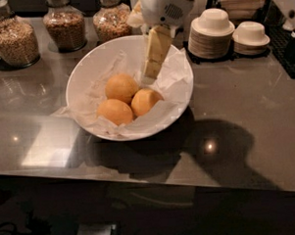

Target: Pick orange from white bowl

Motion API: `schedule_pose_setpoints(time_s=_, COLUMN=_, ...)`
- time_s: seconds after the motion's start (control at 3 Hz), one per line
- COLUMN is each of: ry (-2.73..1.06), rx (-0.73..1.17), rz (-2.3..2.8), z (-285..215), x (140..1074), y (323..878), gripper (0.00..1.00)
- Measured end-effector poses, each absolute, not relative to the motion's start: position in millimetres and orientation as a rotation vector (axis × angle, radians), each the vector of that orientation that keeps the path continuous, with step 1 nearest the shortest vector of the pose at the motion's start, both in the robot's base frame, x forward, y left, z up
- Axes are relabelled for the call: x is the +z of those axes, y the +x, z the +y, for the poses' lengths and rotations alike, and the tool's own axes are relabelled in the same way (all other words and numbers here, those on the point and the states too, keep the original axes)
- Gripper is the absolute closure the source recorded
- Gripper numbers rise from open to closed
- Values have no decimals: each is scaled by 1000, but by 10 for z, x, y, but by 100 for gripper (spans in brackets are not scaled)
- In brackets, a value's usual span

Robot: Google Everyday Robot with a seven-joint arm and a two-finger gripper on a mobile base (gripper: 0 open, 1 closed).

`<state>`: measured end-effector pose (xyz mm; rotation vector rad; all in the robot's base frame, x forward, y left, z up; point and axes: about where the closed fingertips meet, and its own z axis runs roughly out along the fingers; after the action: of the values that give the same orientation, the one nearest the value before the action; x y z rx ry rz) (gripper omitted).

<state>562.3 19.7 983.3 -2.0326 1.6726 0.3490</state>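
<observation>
Above round orange point(146, 101), seemingly apart, hand point(149, 75)

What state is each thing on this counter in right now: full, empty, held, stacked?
gripper: hanging over the back of the white bowl, holding nothing.
white bowl: upright, paper-lined, containing three oranges.
oranges: lying together in the bowl, none gripped.
glass jars: upright, filled with dry food.
small bowls: stacked in two piles.
</observation>
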Motion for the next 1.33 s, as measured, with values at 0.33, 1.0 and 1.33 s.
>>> schedule_pose_setpoints(time_s=0.33, ry=-1850, rx=430, rz=1829, z=-53, x=9368, y=5615, gripper=0)
schedule_pose_setpoints(time_s=1.0, ry=-1665, rx=435, rz=1972, z=-105, x=8908, y=5580, gripper=0)
schedule_pose_setpoints(time_s=1.33, ry=-1641, rx=358, rz=1950, z=-182, x=9041, y=5428, gripper=0)
